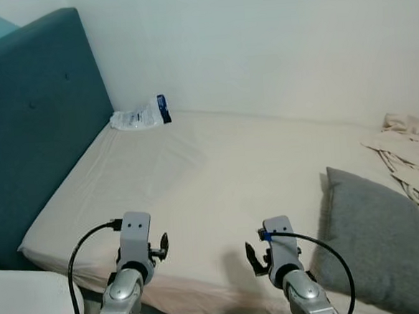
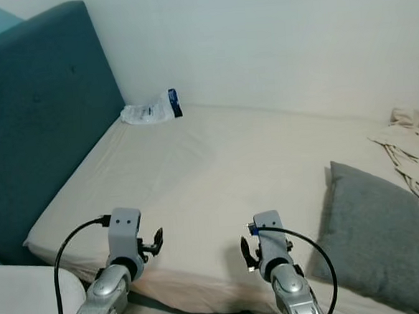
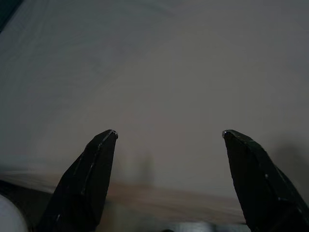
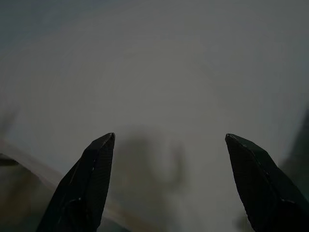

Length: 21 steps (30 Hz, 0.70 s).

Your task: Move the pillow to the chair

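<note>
Grey rectangular fabric pillow [image 1: 377, 242] lies flat on the beige-sheeted mattress [image 1: 197, 179], at roughly 4 o'clock in the head view, close to the mattress's near edge. Both arms are raised over that near edge. Right gripper [image 4: 169, 140] sits just to the 9 o'clock side of the pillow, not touching it; wrist view shows its two black fingers [image 4: 87, 188] spread wide, nothing between them, pointing at bare sheet. Left gripper [image 3: 169, 135] is at 7 o'clock, well apart from the pillow, fingers [image 3: 87, 183] likewise spread wide and empty, aimed at the sheet with the mattress edge just below the tips. Teal upholstered buttoned headboard [image 1: 27, 126] runs along the 9 to 10 o'clock side. Clear plastic packet with a dark blue end [image 1: 142, 116] rests at 11 o'clock, in the corner where the headboard meets the white wall [image 1: 259, 46]. Crumpled cream cloth [image 1: 410, 150] is at 3 o'clock, past the pillow's far corner. White rounded object [image 1: 26, 306] at 8 o'clock, beside the left arm; cannot tell what it is.
</note>
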Motion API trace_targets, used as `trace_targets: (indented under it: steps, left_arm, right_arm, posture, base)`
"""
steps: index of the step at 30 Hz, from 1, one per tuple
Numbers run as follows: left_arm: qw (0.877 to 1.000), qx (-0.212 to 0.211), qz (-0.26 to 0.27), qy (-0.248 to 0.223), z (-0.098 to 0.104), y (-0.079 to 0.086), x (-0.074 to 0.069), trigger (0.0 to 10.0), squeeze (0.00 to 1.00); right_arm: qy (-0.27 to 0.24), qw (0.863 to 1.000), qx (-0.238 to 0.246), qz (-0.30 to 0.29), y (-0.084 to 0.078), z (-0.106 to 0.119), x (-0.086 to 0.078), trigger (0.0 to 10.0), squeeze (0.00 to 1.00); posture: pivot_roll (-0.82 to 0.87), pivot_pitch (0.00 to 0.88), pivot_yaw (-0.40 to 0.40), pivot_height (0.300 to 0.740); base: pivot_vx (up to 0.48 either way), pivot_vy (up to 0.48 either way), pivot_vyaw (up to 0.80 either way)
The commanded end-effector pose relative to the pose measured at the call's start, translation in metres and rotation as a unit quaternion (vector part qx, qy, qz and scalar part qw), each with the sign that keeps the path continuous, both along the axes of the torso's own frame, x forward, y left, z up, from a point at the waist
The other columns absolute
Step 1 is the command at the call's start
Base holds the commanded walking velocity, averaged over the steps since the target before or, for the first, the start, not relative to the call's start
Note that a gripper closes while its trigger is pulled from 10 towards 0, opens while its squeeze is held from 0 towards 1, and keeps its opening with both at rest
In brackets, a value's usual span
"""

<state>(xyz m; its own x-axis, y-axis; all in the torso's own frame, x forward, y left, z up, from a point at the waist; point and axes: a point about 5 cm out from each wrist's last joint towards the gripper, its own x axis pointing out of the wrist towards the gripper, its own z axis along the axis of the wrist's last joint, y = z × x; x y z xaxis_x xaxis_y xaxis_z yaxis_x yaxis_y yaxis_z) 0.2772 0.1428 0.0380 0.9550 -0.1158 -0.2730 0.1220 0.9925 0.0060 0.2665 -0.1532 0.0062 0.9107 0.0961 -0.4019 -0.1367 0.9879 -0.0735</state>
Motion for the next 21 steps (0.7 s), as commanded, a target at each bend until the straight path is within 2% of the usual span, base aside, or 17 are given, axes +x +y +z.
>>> trace_targets:
  steps: [1, 21]
  left_arm:
    - [1.0, 0.006, -0.004, 0.014, -0.0052, 0.0, -0.0032, 10.0, 0.0]
    - [1.0, 0.008, -0.005, 0.021, -0.0068, 0.0011, -0.0048, 10.0, 0.0]
  right_arm:
    - [0.007, 1.0, 0.005, -0.009, -0.0009, -0.0028, -0.0021, 10.0, 0.0]
    - [0.01, 1.0, 0.006, -0.015, -0.005, -0.0044, -0.0043, 10.0, 0.0]
  posture:
    - [0.01, 0.105, 0.01, 0.74]
    - [0.01, 0.107, 0.014, 0.74]
  base:
    - [0.0, -0.48, 0.0]
    - [0.0, -0.477, 0.0]
